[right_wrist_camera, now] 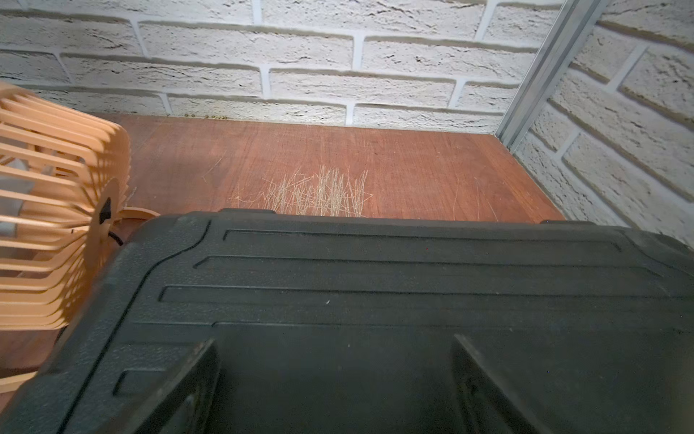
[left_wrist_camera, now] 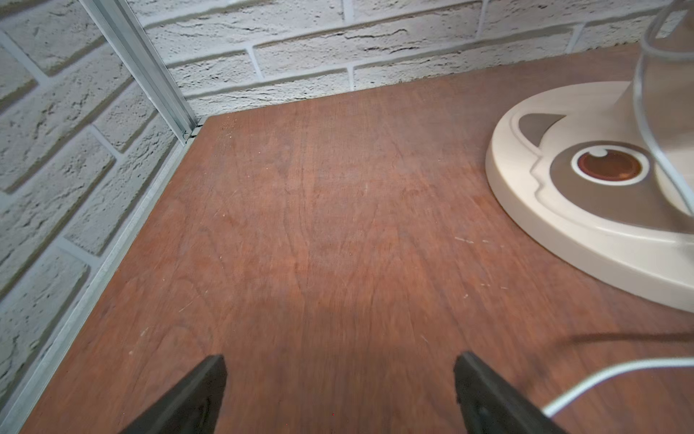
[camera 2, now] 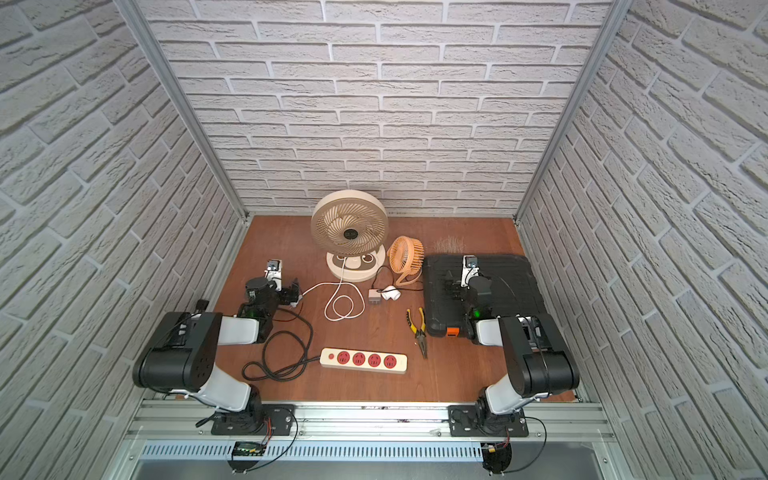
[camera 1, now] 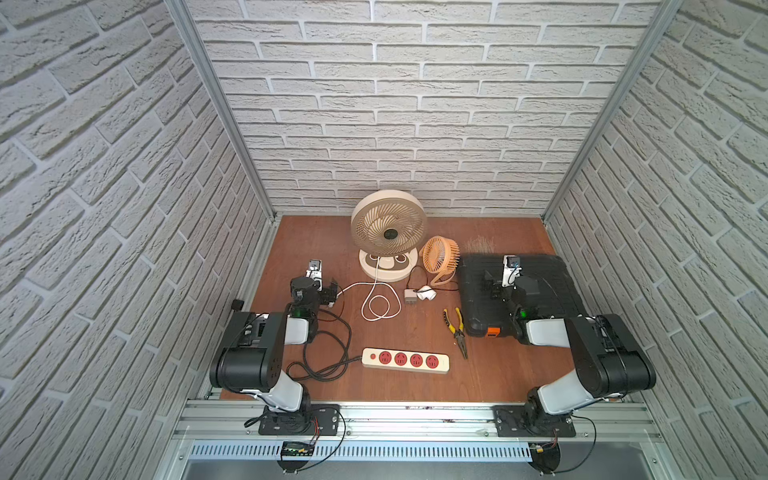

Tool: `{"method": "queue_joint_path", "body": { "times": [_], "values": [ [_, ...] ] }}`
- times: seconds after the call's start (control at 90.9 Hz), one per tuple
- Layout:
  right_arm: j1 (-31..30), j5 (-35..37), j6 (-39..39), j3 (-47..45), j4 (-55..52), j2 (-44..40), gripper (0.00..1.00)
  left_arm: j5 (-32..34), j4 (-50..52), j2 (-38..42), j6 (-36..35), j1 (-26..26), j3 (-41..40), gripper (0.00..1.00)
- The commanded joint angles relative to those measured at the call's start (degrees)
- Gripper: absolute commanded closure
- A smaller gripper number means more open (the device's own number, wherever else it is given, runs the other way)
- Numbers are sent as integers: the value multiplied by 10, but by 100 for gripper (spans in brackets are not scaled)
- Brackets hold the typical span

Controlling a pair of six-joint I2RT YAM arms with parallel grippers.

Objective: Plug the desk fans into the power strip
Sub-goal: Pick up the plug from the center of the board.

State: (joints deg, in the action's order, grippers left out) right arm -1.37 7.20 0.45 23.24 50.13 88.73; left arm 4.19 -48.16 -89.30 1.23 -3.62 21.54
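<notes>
— Where do we say we are: a home, a workshop?

— Neither, we think. We are looking at a robot lab cell dressed up as a room. The white brick walls (camera 1: 415, 124) are panels that meet at bare aluminium posts (camera 1: 220, 108), and the floor is only a brown wooden board (camera 1: 415, 386) the size of a tabletop.

— And the machinery?

— We see the left arm (camera 1: 245, 361) and the right arm (camera 1: 606, 361) bolted to a slotted aluminium rail (camera 1: 415, 417) along the front edge, with loose wiring beneath it.

— So the workshop look is props?

— We would say so: a black tool case (camera 1: 552, 274), pliers (camera 1: 458, 332) and a power strip (camera 1: 405, 360), laid out well apart.
</notes>
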Motion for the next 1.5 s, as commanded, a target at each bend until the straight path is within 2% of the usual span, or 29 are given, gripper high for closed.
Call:
{"method": "queue_joint_path", "body": {
  "times": [0.0,0.539,0.66,0.792,0.913,0.957,1.078,1.177,1.276,1.353,1.485],
  "values": [
    [2,-4,-6,-1,1,3,1,-6,-15,5,-3,-6,10,2],
    [2,-6,-7,0,1,3,1,-5,-14,5,-3,-5,10,2],
    [2,-35,-20,-6,12,4,1,-3,-16,5,-5,-4,10,2],
    [-6,-34,-30,-23,35,-6,1,15,-45,17,-25,17,-9,2],
    [-22,6,-35,-60,83,-39,1,73,-27,64,-21,30,-21,2],
    [-32,33,-34,-55,36,-81,1,93,-11,86,-24,37,-20,2],
    [-38,52,11,21,-217,-190,1,134,36,144,-32,53,-19,2],
    [-42,43,37,51,-301,-246,1,163,94,197,-30,62,-1,2],
    [-44,18,86,56,-342,-305,1,200,151,248,24,68,18,2],
    [-44,-9,122,75,-414,-351,1,196,209,285,85,68,32,2],
    [-45,-63,168,108,-540,-418,1,129,285,348,157,77,41,2]
  ]
}}
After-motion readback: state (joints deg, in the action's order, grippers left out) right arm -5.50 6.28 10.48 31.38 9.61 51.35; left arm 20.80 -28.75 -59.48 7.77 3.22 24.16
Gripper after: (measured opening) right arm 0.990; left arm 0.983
